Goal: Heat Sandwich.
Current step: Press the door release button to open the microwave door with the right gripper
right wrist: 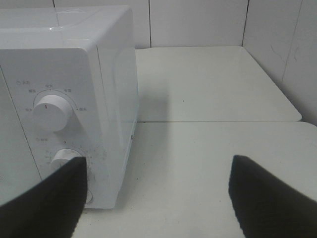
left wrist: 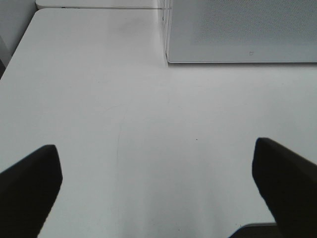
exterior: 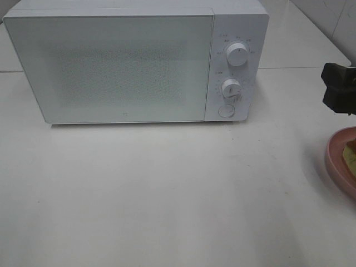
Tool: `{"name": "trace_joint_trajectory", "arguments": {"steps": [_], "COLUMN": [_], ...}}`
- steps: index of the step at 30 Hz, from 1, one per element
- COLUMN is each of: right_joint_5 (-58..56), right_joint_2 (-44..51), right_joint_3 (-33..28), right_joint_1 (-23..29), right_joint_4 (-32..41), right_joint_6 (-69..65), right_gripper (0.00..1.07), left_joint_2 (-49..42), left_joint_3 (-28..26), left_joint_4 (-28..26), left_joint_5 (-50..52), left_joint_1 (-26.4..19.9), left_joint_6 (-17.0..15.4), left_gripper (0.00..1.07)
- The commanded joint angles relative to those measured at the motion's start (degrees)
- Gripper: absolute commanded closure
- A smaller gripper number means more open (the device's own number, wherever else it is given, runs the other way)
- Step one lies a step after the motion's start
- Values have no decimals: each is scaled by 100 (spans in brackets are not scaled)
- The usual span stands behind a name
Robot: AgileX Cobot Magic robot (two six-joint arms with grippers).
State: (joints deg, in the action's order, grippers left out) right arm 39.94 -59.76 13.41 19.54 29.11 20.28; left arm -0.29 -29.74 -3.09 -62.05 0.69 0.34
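Observation:
Only a sliver of the sandwich (exterior: 351, 154) shows at the right edge of the high view, lying on a round pink plate (exterior: 337, 158). A white microwave (exterior: 111, 67) stands at the back of the table with its door shut. My right gripper (exterior: 338, 89) hovers just behind the plate, to the right of the microwave. In its wrist view the right gripper (right wrist: 158, 159) is open and empty, facing bare table, with the microwave's control panel (right wrist: 54, 114) off to the left. My left gripper (left wrist: 154, 146) is open over bare white table, with the microwave's lower front corner (left wrist: 168, 59) ahead. The high view does not show the left arm.
The microwave panel carries two knobs (exterior: 237, 55) (exterior: 231, 88) and a round button (exterior: 225, 110). A tiled wall (right wrist: 198, 22) rises behind the table. A seam between two tabletops (right wrist: 218, 121) runs past the microwave's right side. The table's left edge (left wrist: 15, 54) is near the left gripper.

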Motion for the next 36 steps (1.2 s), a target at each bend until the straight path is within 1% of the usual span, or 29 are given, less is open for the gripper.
{"name": "trace_joint_trajectory", "arguments": {"steps": [1,9,13,14,15,17,18,19,21,22,23,24,26,27,28,31,32,33,36], "right_joint_5": [235,246,401,401,544,728,728,905,1152,1421,1421,1576,1822,2051,2051,2315,2532,2532,2624], "right_joint_2": [29,-103,-728,-728,-985,-1197,-1197,-1415,-1656,-1902,-1902,-2005,-2217,-2441,-2441,-2722,-2916,-2916,-3197], "right_joint_3": [-57,-57,-57,-57,-57,-57,-57,-57,-57,-57,-57,-57,-46,-46,-46,-46,-40,-40,120], "right_joint_1": [229,332,332,332,424,596,596,808,1008,1232,1232,1346,1541,1759,1759,2068,2292,2292,2630], "right_joint_4": [424,481,481,481,510,533,533,539,539,619,619,688,905,1163,1163,1518,1730,1730,1988], "right_joint_6": [292,304,-11,-11,-120,-126,-126,-126,-126,-126,-126,-132,-132,-132,-132,-132,-155,-155,-155], "right_gripper": [31,31,31,31,31,31,31,31,31,31,31,31,31,31,31,31,31,31,31], "left_joint_2": [-92,-92,-92,-92,-92,-92,-92,-92,-92,-92,-92,-92,-92,-92,-92,-92,-92,-92,-92], "left_joint_3": [17,17,17,17,17,17,17,17,17,17,17,17,17,17,17,17,17,17,17], "left_joint_4": [-17,-17,-17,-17,-17,-17,-17,-17,-17,-17,-17,-17,-17,-17,-17,-17,-17,-17,-17], "left_joint_5": [74,74,74,74,74,74,74,74,74,74,74,74,74,74,74,74,74,74,74], "left_joint_1": [-6,-6,-6,-6,-6,-6,-6,-6,-6,-6,-6,-6,-6,-6,-6,-6,-6,-6,-6], "left_joint_6": [6,6,6,6,6,6,6,6,6,6,6,6,6,6,6,6,6,6,6], "left_gripper": [7,7,7,7,7,7,7,7,7,7,7,7,7,7,7,7,7,7,7]}}
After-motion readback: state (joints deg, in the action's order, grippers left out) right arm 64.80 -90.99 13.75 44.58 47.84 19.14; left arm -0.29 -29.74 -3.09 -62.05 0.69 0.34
